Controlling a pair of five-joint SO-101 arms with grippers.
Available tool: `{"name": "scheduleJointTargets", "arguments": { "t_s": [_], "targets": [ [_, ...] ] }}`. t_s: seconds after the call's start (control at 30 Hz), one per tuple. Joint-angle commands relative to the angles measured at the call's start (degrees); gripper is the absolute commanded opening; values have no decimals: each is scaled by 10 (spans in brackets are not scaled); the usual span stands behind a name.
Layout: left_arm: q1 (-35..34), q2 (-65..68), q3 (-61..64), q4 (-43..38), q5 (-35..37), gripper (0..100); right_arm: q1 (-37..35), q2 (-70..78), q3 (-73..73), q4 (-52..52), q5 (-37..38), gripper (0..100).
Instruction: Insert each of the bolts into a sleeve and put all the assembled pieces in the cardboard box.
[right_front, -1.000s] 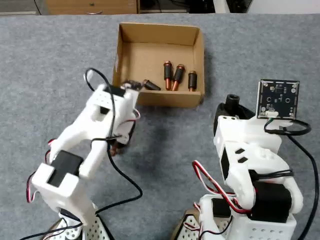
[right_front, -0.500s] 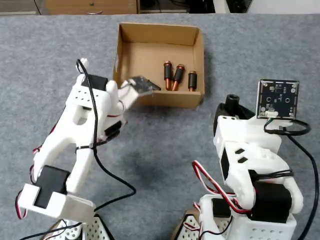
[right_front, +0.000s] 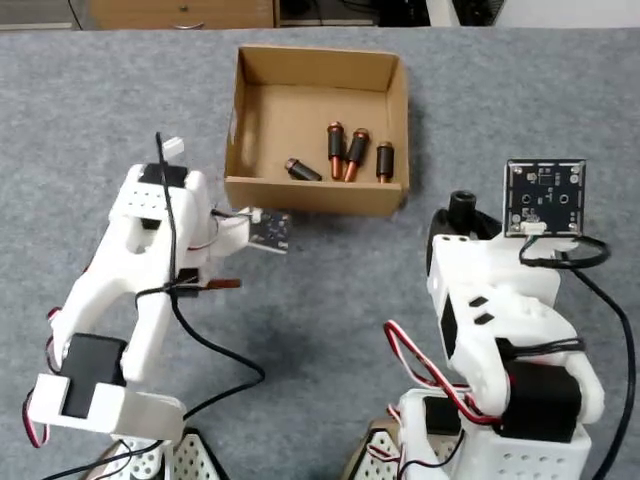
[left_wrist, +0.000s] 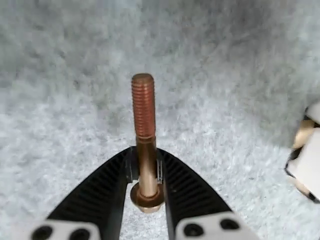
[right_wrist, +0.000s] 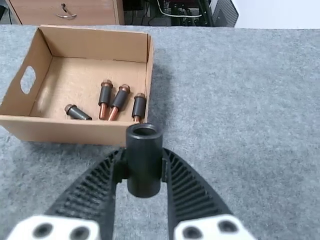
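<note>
Left tool (left_wrist: 145, 158) is clamped narrowly on a copper bolt (left_wrist: 143, 107) near its head. Right tool (right_wrist: 143, 159) grips a black sleeve (right_wrist: 144, 137). The cardboard box (right_front: 316, 61) sits at 12 o'clock on the worktop (right_front: 500, 90).

The gripper (left_wrist: 145, 159) pinches a copper bolt (left_wrist: 143, 112) between its two black fingers (left_wrist: 107, 187), the tips pressing on the smooth shank just ahead of the flanged head, which sits back between the fingers. The rest of the shank and the threaded end stick straight out past the fingertips, over grey felt-like cloth (left_wrist: 60, 75). Off to one side of the fingers, at the frame's edge, is a blurred white and tan part (left_wrist: 307, 150) that cannot be made out.
</note>
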Motion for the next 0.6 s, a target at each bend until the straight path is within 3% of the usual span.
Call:
{"name": "scheduleJointTargets", "arguments": {
  "t_s": [0.0, 0.17, 0.4, 0.57],
  "targets": [
    [-19, -20, 48, -62, -203, 18, 6, -7, 12, -16, 4, 2],
    [-11, -20, 113, -152, -228, 18, 6, -7, 22, -17, 4, 2],
    [6, -20, 169, -247, -161, 19, 6, -5, 22, -17, 4, 3],
    [5, -25, 205, -290, -157, 21, 6, -5, 22, -17, 4, 3]
  ]
}}
